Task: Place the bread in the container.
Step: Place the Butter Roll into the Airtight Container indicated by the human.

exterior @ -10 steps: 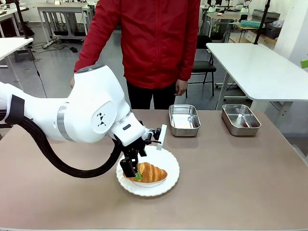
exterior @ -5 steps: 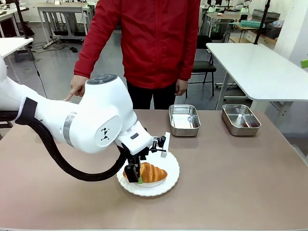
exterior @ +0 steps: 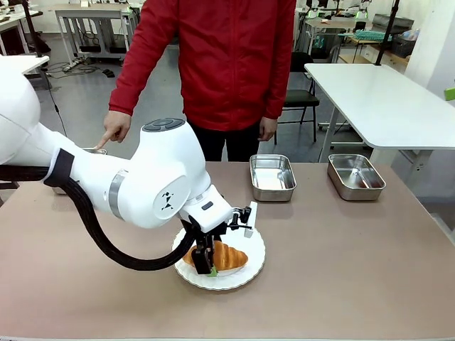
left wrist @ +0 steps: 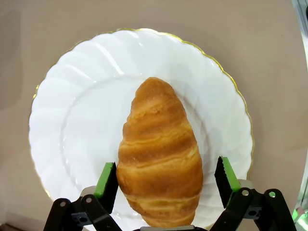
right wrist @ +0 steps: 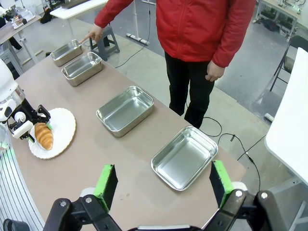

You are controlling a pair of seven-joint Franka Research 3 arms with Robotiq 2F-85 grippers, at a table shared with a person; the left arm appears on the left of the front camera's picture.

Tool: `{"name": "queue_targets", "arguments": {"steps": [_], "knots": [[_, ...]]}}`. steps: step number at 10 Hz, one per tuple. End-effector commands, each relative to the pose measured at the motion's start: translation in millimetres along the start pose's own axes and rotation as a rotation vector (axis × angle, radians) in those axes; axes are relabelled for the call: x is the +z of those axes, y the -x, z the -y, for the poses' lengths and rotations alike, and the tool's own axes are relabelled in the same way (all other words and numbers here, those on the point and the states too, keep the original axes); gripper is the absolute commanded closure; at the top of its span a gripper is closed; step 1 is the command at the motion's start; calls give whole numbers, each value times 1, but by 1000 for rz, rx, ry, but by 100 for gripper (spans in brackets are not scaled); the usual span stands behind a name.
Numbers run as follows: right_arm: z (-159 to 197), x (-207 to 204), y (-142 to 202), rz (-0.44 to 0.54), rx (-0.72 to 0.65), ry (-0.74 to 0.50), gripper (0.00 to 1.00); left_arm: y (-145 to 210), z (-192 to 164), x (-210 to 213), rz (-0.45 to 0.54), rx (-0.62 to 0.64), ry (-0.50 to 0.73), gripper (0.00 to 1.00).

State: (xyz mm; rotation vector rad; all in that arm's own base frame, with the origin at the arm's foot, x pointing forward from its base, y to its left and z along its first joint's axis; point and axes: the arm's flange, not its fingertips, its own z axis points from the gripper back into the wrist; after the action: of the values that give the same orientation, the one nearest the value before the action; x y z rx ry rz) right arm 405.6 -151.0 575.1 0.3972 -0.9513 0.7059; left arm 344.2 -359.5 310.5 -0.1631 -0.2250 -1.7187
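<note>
The bread, a golden-brown croissant [left wrist: 160, 156], lies on a round white plate [left wrist: 86, 96] near the table's front middle [exterior: 229, 256]. My left gripper [left wrist: 166, 175] is open and low over the plate, one green pad on each side of the croissant's near end, with small gaps. In the front view that gripper [exterior: 206, 264] hangs under the big white arm. Steel pans stand along the far edge: two [exterior: 272, 177] [exterior: 355, 175] on the right, and two [right wrist: 66, 52] [right wrist: 82, 68] at the left. My right gripper [right wrist: 161, 185] is open, high above the table, with nothing in it.
A person in a red jacket [exterior: 227, 64] stands at the far side; one hand [exterior: 114, 129] points a finger down at the far-left pan [exterior: 92, 150]. Bare brown tabletop [exterior: 341, 263] lies right of the plate.
My left arm has shifted right and its gripper has dropped lower around the croissant. The person's pointing hand has come out from behind the arm.
</note>
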Motion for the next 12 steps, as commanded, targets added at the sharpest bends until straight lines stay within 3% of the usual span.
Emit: {"name": "queue_targets", "arguments": {"steps": [1,3,4,5,6,7,8,12], "knots": [[1,-1,-1,15,3,-5,0,-3,-2,-2,-14,10,7,0],[1,-1,-1,15,3,-5,0,-4,-3,-5,-21,12,9,0],[1,-1,-1,15,3,-5,0,-4,-2,-5,-29,18,3,19],[1,-1,-1,15,3,-5,0,-4,-1,-3,-34,21,-4,20],[1,-1,-1,15,3,-5,0,-4,-1,-2,-40,24,-8,39],[1,-1,-1,15,3,-5,0,-3,-2,0,-43,27,-3,22],[1,-1,-1,15,3,-5,0,-3,-4,3,-39,16,4,59],[1,-1,-1,15,3,-5,0,0,-3,-4,-18,11,0,59]]}}
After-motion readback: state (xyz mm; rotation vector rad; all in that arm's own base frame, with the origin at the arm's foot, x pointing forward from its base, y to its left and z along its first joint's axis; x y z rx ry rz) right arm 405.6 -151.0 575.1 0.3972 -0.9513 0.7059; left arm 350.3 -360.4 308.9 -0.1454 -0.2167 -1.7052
